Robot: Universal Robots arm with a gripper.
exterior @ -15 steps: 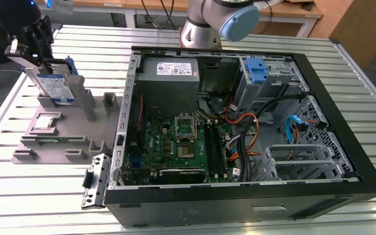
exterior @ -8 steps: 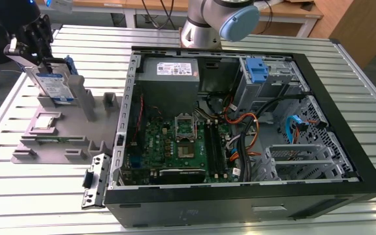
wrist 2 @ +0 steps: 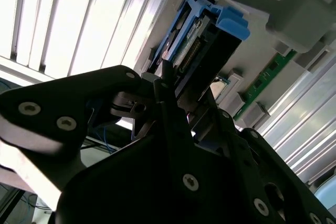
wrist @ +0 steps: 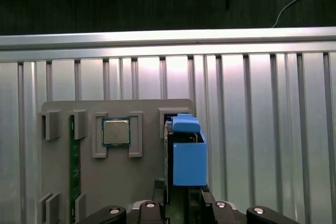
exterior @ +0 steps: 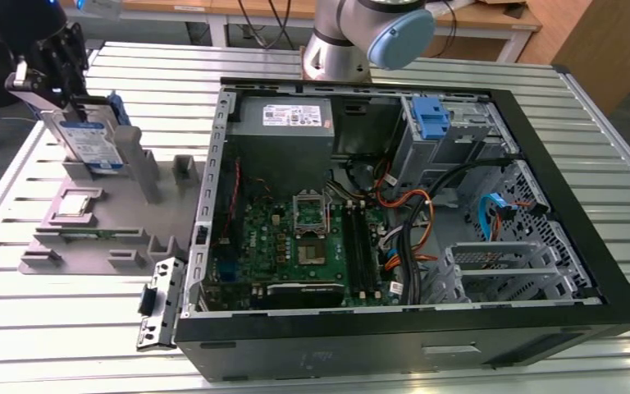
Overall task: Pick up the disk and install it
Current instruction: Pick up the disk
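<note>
One disk [exterior: 88,139], 10 o'clock in the exterior view: likely rigid, dense, shock-sensitive. Grip by the blue rails [wrist: 189,161]. Gripper [exterior: 69,94] sits atop it; jaws closed on it.

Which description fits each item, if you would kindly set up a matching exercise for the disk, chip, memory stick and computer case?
1 disk
2 chip
3 memory stick
4 computer case

a black, side open
b green strip on grey fixture
c standing upright on edge
d silver square, lying flat

Pairs: 1-c, 2-d, 3-b, 4-a
</note>
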